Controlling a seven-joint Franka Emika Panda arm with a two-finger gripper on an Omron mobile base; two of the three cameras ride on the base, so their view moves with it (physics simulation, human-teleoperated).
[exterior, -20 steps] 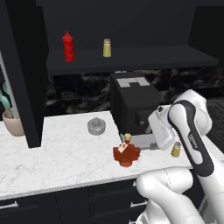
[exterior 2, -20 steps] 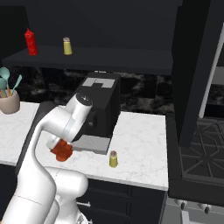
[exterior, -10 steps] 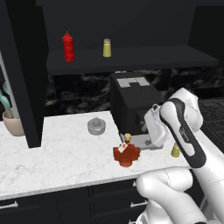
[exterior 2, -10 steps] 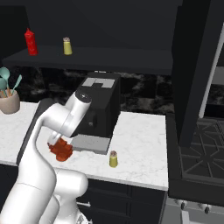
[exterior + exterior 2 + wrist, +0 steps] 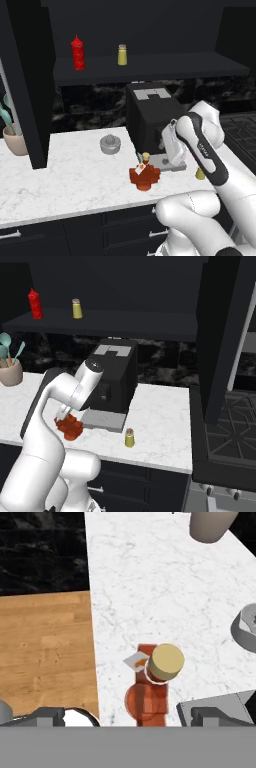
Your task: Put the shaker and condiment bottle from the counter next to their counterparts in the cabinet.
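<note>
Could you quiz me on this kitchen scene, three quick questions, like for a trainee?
1. True or false: the gripper is shut on the condiment bottle.
2. Which stands nearer the stove: the shaker or the bottle?
3. Multiple choice: the red squeeze bottle stands on A) the counter, B) the cabinet shelf, C) the coffee machine.

Key: 1 false, it is open above the bottle. 2 the shaker. 3 B.

Dark kitchen, pale worktop

A wood plank floor (image 5: 45,652) lies left of the hand; black veined backsplash (image 5: 90,102), a stove (image 5: 225,421) (black) and dark drawers (image 5: 75,235) frame it.
</note>
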